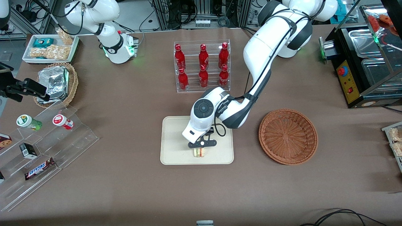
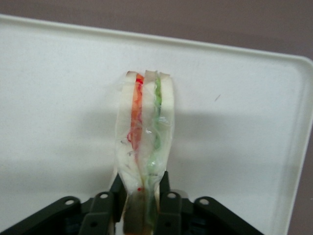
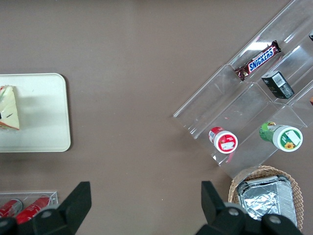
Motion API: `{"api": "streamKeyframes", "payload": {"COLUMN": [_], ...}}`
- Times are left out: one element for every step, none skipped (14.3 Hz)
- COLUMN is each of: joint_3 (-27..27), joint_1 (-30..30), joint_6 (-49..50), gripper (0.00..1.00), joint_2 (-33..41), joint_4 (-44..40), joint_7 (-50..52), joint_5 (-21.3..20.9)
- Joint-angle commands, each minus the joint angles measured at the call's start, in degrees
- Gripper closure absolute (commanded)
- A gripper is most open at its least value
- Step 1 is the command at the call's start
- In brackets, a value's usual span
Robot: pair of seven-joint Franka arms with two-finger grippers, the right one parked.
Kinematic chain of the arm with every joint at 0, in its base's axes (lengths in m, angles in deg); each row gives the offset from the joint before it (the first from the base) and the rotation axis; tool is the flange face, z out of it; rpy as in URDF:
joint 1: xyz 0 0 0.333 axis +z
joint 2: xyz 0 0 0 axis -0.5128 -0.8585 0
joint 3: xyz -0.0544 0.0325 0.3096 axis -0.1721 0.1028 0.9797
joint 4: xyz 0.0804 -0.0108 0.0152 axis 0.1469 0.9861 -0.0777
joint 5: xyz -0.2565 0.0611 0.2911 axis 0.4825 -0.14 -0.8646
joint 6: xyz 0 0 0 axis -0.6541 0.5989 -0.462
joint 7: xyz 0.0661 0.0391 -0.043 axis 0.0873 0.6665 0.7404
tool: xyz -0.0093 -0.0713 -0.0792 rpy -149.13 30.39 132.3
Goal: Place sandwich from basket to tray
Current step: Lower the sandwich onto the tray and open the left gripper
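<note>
The sandwich [image 1: 199,152], a wrapped wedge with orange-red and green filling, is over the cream tray [image 1: 176,150], near the tray's edge nearest the front camera. I cannot tell if it rests on the tray. My left gripper [image 1: 200,150] is shut on it. In the left wrist view the black fingers [image 2: 116,193] pinch the sandwich [image 2: 145,132] at its narrow end, with the tray [image 2: 58,98] under it. The reddish-brown basket [image 1: 288,136] lies beside the tray, toward the working arm's end, and holds nothing. The sandwich also shows in the right wrist view [image 3: 9,107].
A clear rack of red bottles [image 1: 202,66] stands farther from the front camera than the tray. Toward the parked arm's end are a clear stepped stand [image 1: 47,150] with snacks, a tan basket of foil packs [image 1: 56,83] and a white snack tray [image 1: 50,47]. A black appliance [image 1: 364,69] is at the working arm's end.
</note>
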Motion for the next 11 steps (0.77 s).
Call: {"api": "streamKeyframes", "payload": {"joint_3": [0.6, 0.7, 0.8, 1.7, 2.6, 3.2, 3.4, 3.5, 3.5, 3.5, 3.5], "joint_1": [0.0, 0.4, 0.4, 0.4, 0.4, 1.0, 3.1, 4.0, 5.0, 7.6, 9.7], "joint_6": [5.2, 8.9, 13.2, 16.5, 19.1, 22.1, 25.7, 27.8, 29.7, 31.7, 32.4], "gripper": [0.0, 0.0, 0.0, 0.0, 0.0, 0.0, 0.0, 0.0, 0.0, 0.0, 0.0], "joint_2": [4.7, 7.0, 10.4, 13.2, 16.1, 18.3, 19.9, 21.8, 23.6, 25.4, 27.6], "joint_4": [-0.8, -0.8, -0.8, -0.8, -0.8, -0.7, -0.7, -0.6, 1.0, 3.0, 6.5], "joint_7": [1.1, 1.1, 1.3, 1.6, 1.6, 0.8, -0.3, -1.4, -0.7, 0.7, 0.5], "joint_5": [-0.7, -0.9, -0.7, -0.6, -0.3, -0.6, -0.8, -0.8, 0.4, 2.1, 3.2]}}
